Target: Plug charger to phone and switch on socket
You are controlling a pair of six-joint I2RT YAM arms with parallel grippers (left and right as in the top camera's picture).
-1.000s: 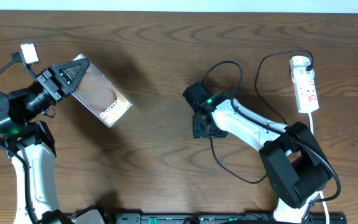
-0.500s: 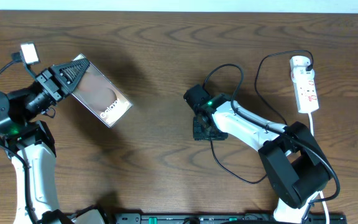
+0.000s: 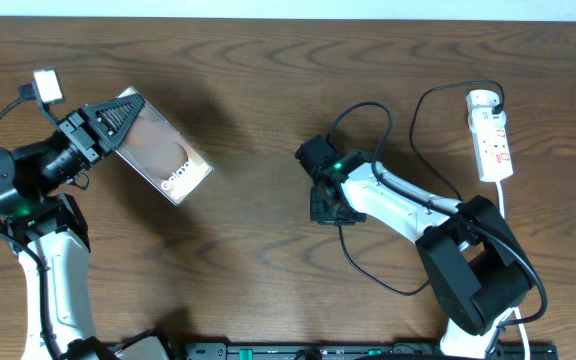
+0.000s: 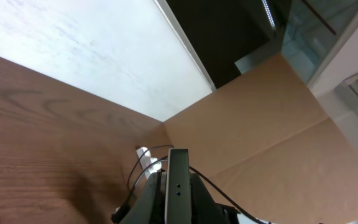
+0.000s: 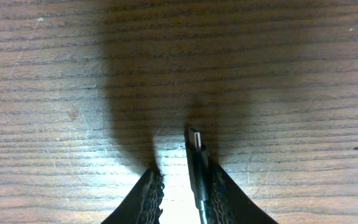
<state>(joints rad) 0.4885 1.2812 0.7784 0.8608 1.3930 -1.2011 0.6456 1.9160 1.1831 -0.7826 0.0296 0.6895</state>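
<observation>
My left gripper (image 3: 101, 126) is shut on one end of the phone (image 3: 164, 153) and holds it tilted above the table at the far left. The left wrist view shows the phone's thin edge (image 4: 178, 163) between the fingers (image 4: 176, 186). My right gripper (image 3: 326, 206) is at mid-table, pointing down at the charger (image 3: 373, 275). In the right wrist view the jaws (image 5: 183, 171) are open around the charger's plug tip (image 5: 196, 142). The tip lies on the wood against the right finger, with a gap to the left finger. The socket (image 3: 491, 134) lies at the far right, with the cable running to it.
The charger's black cable loops around my right arm (image 3: 398, 205) and up toward the socket. The small white block (image 3: 46, 85) at the far left is my left wrist camera. A black rail (image 3: 318, 350) runs along the front edge.
My right gripper has partly closed around the plug tip. The left arm and phone have not moved.
</observation>
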